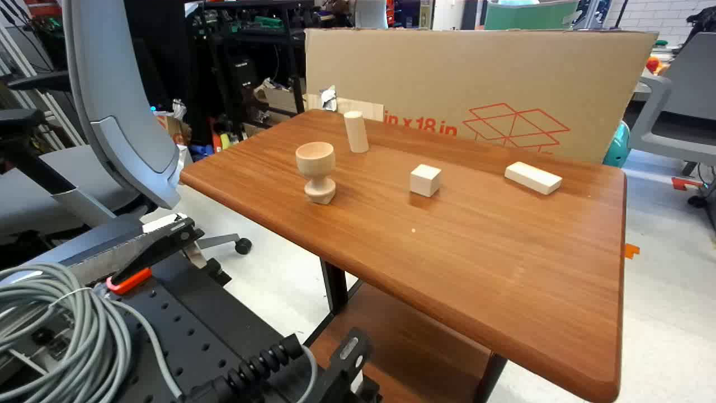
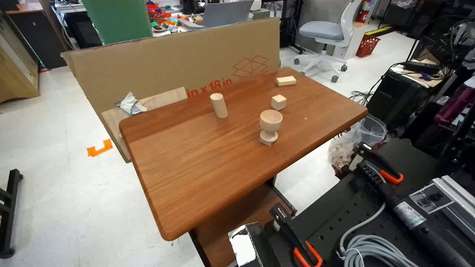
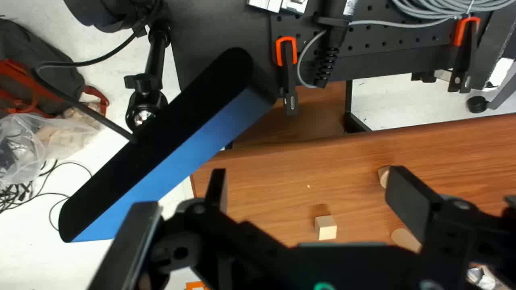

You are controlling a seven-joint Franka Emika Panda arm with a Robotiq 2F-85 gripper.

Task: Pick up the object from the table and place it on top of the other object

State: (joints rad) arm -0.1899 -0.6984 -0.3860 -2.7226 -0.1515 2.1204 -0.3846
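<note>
The small pale wooden cube sits on the brown table in both exterior views (image 1: 425, 180) (image 2: 278, 102). It also shows in the wrist view (image 3: 325, 228), seen from above between the fingers and well below them. My gripper (image 3: 312, 191) is wide open and empty, high over the table; it is outside both exterior views. Other wooden pieces stand apart from the cube: a goblet-shaped piece (image 1: 316, 159) (image 2: 271, 122), an upright cylinder (image 1: 356, 132) (image 2: 219, 105), and a flat long block (image 1: 532, 178) (image 2: 285, 81). The right finger partly hides the goblet piece and cylinder in the wrist view. The flat block is hidden there.
The wooden table (image 1: 503, 252) (image 2: 193, 159) carries these pieces. A large cardboard sheet (image 1: 447, 73) (image 2: 178, 66) stands along its far edge. A black perforated bench (image 1: 190, 319) with clamps and coiled grey cable (image 1: 72, 336) lies on the near side. A grey chair (image 1: 112, 84) stands beside it.
</note>
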